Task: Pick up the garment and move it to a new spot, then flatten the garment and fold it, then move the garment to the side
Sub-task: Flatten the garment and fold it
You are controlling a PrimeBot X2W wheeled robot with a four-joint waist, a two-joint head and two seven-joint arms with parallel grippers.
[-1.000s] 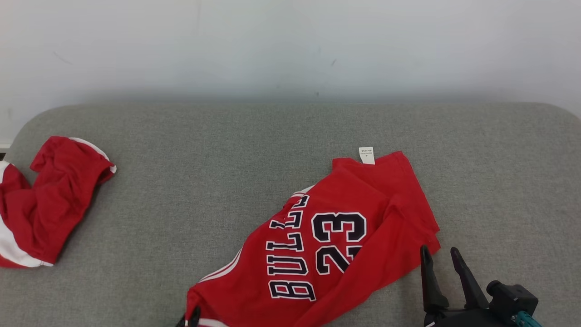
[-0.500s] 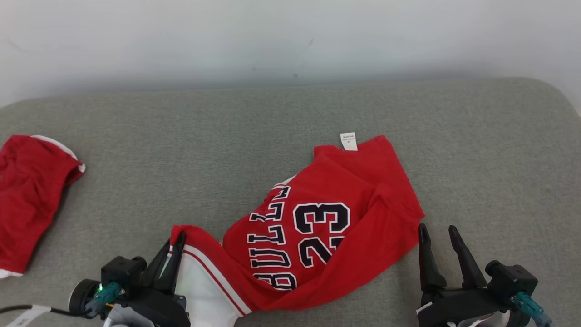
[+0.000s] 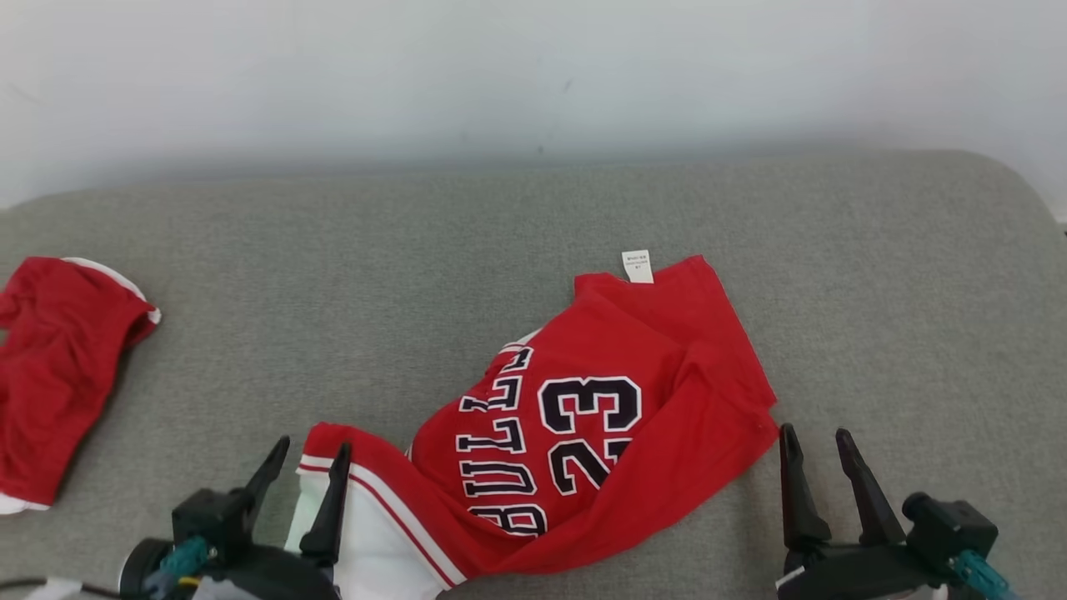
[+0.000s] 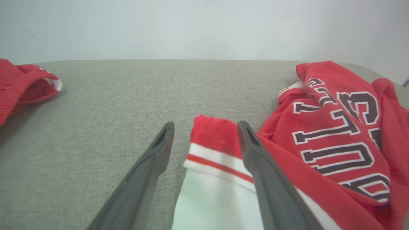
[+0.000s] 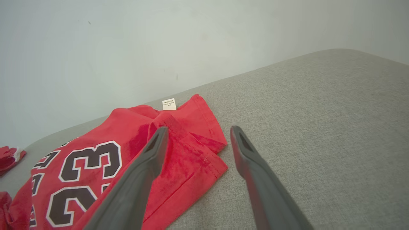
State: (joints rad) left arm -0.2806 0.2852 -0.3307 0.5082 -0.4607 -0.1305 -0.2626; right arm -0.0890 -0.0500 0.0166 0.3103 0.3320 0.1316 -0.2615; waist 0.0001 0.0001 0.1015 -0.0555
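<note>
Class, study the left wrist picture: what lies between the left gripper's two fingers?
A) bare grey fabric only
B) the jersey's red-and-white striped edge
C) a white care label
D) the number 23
B: the striped edge of the jersey lies in the gap of the open left gripper.

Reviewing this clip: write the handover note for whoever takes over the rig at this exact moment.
Red Bulls 23 jersey: rumpled and partly doubled over, on the grey cushion. A second red garment lies at the far left.
Left gripper: open, fingers either side of the jersey's white-trimmed corner, not clamping it.
Right gripper: open, empty, at the jersey's right edge.
Done: no flattening or fold shows.
Left: flatten the jersey, fold it, move it to the side.
</note>
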